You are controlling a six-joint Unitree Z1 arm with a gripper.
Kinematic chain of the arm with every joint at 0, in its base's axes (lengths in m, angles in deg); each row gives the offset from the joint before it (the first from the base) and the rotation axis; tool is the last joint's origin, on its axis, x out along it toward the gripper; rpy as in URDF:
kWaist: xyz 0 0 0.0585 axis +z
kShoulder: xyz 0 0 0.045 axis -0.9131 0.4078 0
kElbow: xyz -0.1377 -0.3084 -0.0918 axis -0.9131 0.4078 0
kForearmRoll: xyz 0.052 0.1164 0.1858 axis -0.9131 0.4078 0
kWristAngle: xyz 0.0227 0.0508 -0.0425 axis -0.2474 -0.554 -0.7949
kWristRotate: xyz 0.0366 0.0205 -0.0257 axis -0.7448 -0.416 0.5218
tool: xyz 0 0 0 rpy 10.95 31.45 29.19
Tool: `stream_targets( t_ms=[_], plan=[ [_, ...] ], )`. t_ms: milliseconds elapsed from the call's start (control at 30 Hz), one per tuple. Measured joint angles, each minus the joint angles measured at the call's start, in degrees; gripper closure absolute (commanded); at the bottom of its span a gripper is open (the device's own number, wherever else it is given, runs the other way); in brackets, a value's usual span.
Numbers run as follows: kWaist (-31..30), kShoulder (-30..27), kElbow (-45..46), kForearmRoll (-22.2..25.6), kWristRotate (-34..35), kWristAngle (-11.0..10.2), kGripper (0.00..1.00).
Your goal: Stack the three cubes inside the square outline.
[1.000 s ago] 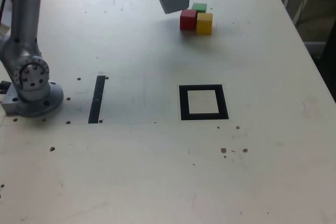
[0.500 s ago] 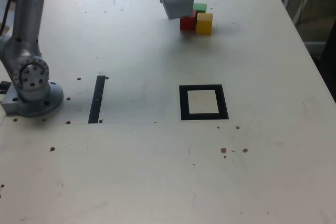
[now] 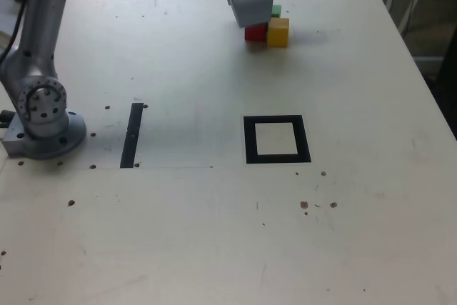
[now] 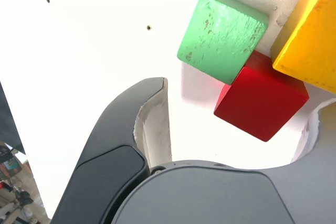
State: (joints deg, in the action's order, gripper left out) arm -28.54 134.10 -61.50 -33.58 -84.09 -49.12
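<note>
The three cubes sit bunched together at the table's far side, touching one another. In the exterior view the yellow cube [image 3: 278, 32] is at the cluster's right, the green cube [image 3: 275, 11] behind it, and the red cube [image 3: 255, 33] mostly hidden under my gripper [image 3: 251, 16]. The wrist view shows the green cube [image 4: 223, 38], red cube [image 4: 261, 98] and yellow cube [image 4: 310, 40] close below. My gripper [image 4: 241, 95] is open, its jaws above and just beside the red cube, holding nothing. The square outline [image 3: 277, 120] lies empty nearer the camera.
The arm's grey base [image 3: 44, 116] stands at the exterior view's left, with a thin black strip [image 3: 131, 134] beside it. The table's right edge [image 3: 410, 55] runs well away from the cubes. Small dark specks dot the tabletop.
My gripper has moved toward the exterior view's right and lower, now covering most of the red cube. The cubes have not moved.
</note>
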Motion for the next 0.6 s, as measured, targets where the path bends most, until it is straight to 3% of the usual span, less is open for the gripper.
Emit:
stream_targets(
  t_ms=[600],
  plan=[
    [0.58, 0.53, 0.0, 1.07, -3.37, 0.08, 0.12]
  ],
)
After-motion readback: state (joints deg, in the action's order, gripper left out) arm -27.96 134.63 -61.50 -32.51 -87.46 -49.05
